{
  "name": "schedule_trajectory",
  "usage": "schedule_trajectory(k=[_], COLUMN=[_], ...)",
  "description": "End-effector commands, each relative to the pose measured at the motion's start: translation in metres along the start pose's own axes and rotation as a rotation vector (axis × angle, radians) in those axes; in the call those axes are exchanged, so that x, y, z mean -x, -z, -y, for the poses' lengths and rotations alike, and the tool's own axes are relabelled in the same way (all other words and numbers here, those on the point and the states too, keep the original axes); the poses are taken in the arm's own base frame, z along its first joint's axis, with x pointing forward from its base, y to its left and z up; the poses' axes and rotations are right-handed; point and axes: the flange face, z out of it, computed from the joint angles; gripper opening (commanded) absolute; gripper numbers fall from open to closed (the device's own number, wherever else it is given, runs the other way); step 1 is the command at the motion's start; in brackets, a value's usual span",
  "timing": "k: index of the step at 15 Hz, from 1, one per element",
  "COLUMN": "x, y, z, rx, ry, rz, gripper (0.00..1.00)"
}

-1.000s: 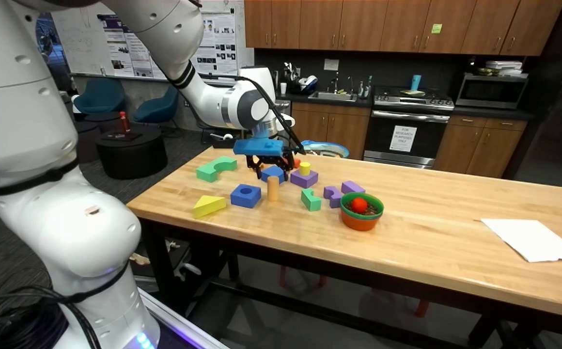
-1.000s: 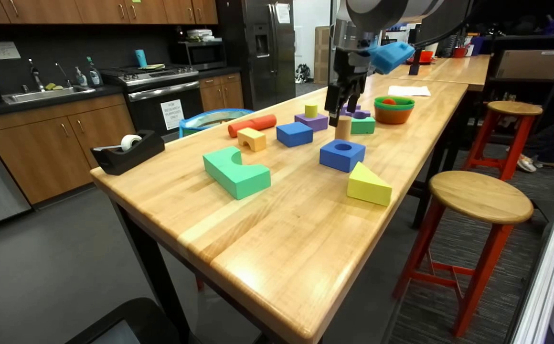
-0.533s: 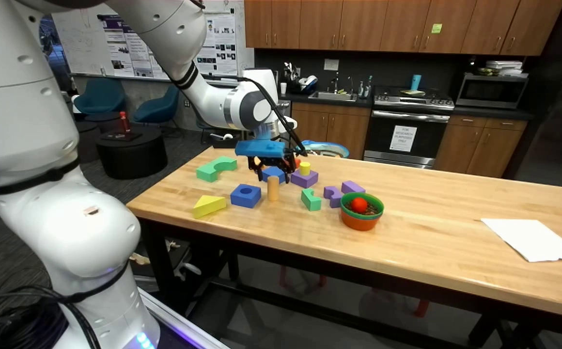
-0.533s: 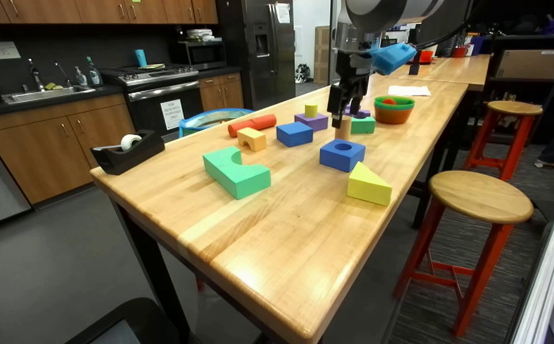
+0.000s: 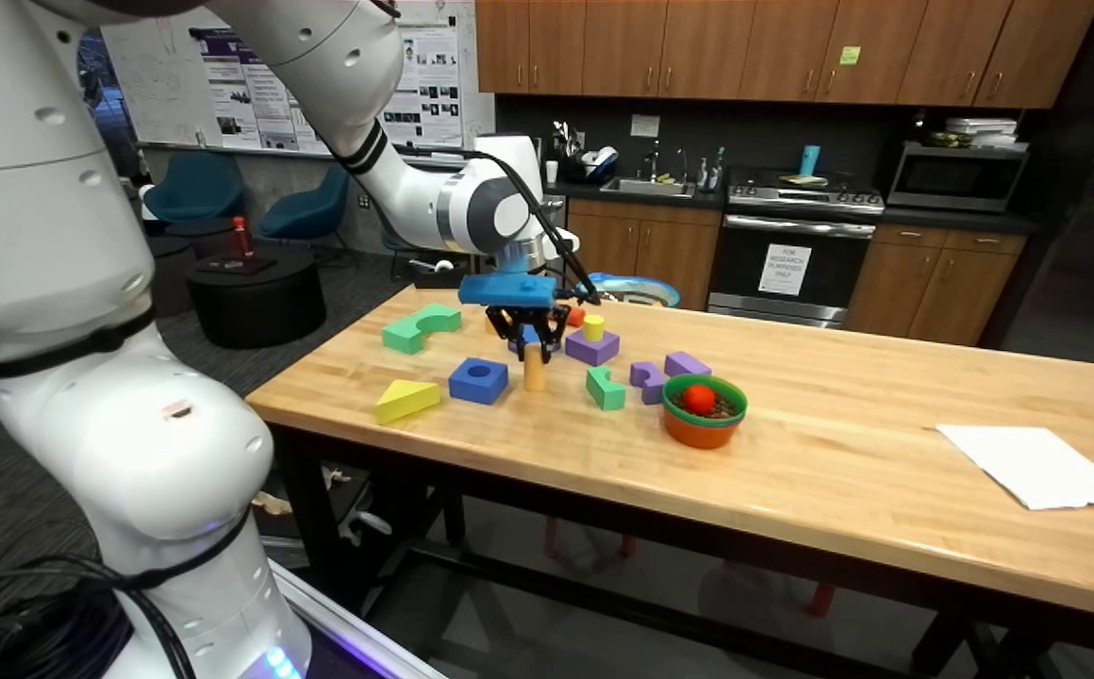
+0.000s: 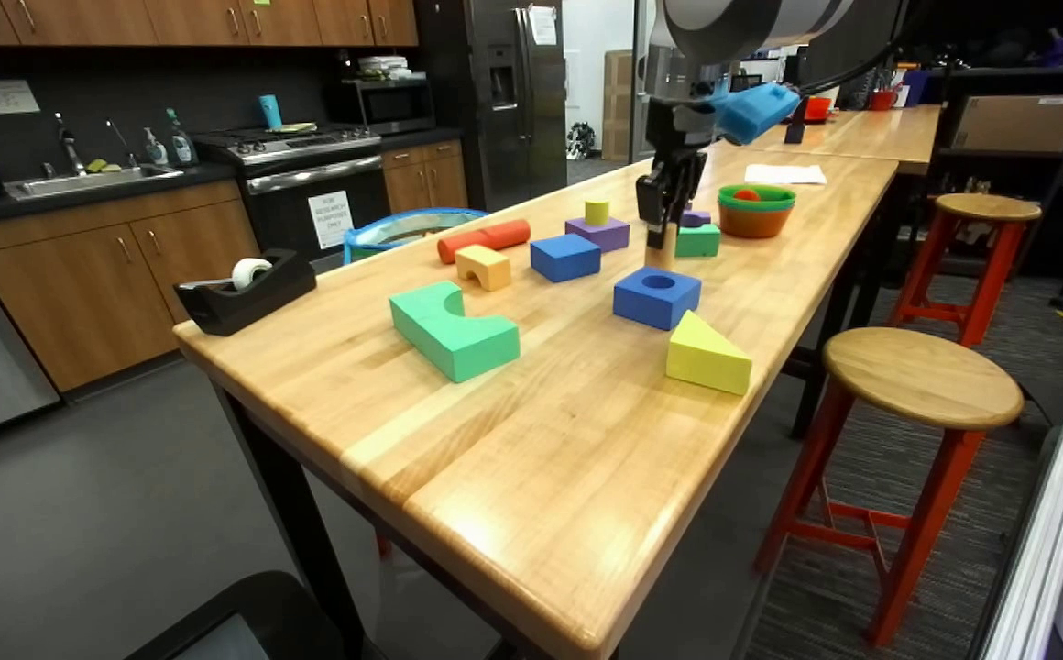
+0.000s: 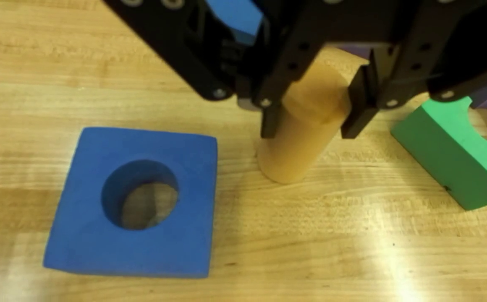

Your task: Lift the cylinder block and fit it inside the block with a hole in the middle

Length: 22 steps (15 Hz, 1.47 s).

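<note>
Fingers (image 7: 270,121) drawn inward since half a second earlier, the gripper (image 7: 310,126) clamps the cylinder block (image 7: 287,161), upright on the tabletop (image 7: 243,235), its long axis running from base at 7 to top at 1 o'clock in the wrist view. With tabletop showing between, the holed blue block (image 7: 136,245) sits at 8 o'clock, a green block (image 7: 453,151) at 3. In an exterior view, the table edge (image 5: 535,474) lies at 6.

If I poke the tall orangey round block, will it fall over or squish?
Without the pincer around it, the tall orangey round block might tip, standing upright on a narrow end. Lying down, it would probably roll, since its side is curved. It's probably fairly stiff: its sides look straight.
</note>
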Motion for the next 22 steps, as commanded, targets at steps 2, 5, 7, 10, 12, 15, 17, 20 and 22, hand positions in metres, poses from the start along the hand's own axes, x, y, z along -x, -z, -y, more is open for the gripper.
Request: schedule_trajectory(k=[2,5,7,10,12,15,17,20,22], x=[-0.002,0.001,0.006,0.016,0.022,0.033,0.043,0.055,0.062], y=[0.001,0.007,0.017,0.041,0.061,0.083,0.091,0.095,0.095], z=[-0.005,-0.004,-0.002,0.004,0.008,0.025,0.039,0.061,0.072], rx=[-0.004,-0.006,-0.006,0.005,0.029,0.029,0.019,0.002,-0.007], ry=[0.010,0.010,0.025,0.065,0.097,0.171,0.236,0.332,0.381], rz=[0.013,0.018,0.020,-0.007,-0.037,-0.057,-0.052,-0.038,-0.027], gripper=[0.16,0.16,0.16,0.16,0.16,0.16,0.16,0.16,0.16])
